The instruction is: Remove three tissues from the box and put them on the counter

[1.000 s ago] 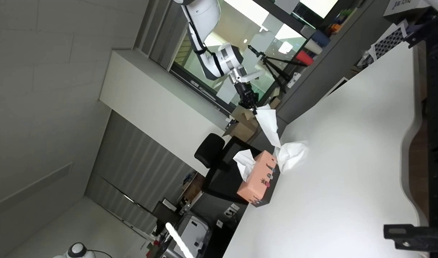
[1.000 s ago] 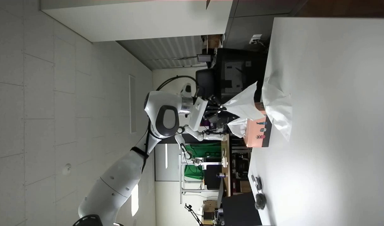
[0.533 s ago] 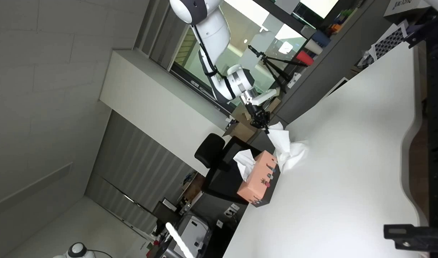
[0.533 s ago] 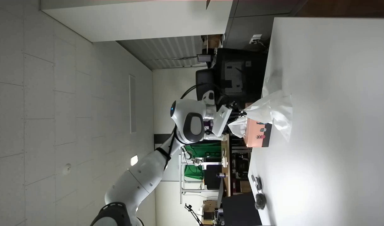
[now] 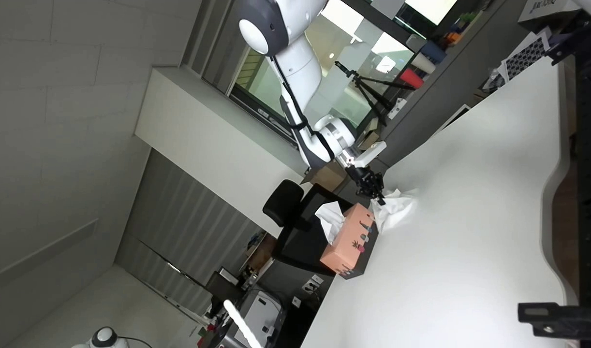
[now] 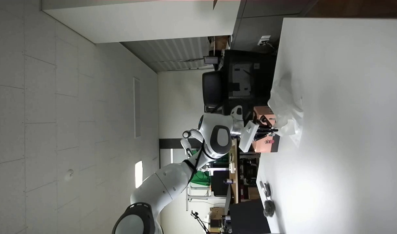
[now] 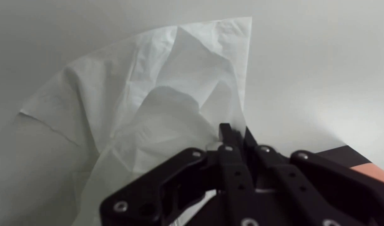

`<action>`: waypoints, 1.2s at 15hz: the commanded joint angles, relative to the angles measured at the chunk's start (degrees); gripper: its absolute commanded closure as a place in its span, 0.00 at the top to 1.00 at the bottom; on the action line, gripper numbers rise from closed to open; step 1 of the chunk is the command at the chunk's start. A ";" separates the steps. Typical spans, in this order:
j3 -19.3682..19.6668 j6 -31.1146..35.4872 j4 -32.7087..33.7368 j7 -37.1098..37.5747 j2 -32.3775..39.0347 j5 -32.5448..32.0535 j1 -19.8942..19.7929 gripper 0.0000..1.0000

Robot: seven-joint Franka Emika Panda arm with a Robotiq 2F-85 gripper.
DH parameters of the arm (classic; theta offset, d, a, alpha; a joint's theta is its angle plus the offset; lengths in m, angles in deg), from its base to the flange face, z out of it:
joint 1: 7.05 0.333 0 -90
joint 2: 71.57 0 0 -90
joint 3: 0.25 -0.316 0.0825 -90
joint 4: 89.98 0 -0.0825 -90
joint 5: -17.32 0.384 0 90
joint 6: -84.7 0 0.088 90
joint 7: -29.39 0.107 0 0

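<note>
Wrist view: crumpled tissues [image 7: 141, 91] on the worktop [image 7: 308, 75], spread to the left and far side of the tool [image 7: 237, 131]. Tips close together amid the folds; cannot tell whether clamped on a sheet or free. Right and near, the box [image 7: 355, 158]; likely release first, then turn rightward.

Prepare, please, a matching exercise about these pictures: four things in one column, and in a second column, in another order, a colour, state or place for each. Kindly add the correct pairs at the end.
Things
1. box
2. crumpled tissues
3. counter
4. tripod

Descriptions
A. black, with spread legs
B. broad, flat and white
C. salmon-pink and dark, with small printed designs
D. thin and white, beside the box

Right pairs: 1-C; 2-D; 3-B; 4-A
</note>
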State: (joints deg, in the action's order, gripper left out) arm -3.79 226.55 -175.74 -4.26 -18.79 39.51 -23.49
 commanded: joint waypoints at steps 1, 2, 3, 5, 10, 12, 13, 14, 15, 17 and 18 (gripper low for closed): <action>-1.53 -1.28 1.06 3.60 -0.89 -3.21 -1.07 0.40; -1.77 -1.46 1.06 3.81 -1.53 -3.63 -1.13 0.46; -1.70 -1.55 0.70 3.99 -2.87 -4.30 -0.97 0.52; -1.16 -2.13 -0.35 4.31 -6.07 -6.14 -0.52 0.66; -0.95 -3.17 -3.14 4.13 -13.75 -9.43 -0.09 0.98; -0.65 -4.63 -3.46 4.09 -15.21 -10.51 0.60 1.00; -0.49 -5.48 -3.57 3.96 -15.74 -11.41 1.08 1.00; -0.34 -6.28 -3.61 3.93 -16.11 -12.19 1.56 1.00; -0.64 -7.16 -3.48 3.48 -16.28 -12.74 1.90 1.00; -1.87 -10.03 -2.77 1.82 -15.97 -12.83 2.26 1.00; -1.59 -8.05 -1.55 1.96 -14.52 -12.03 1.64 1.00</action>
State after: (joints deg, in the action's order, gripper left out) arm -5.18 218.61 -177.43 -2.44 -33.33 27.69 -21.62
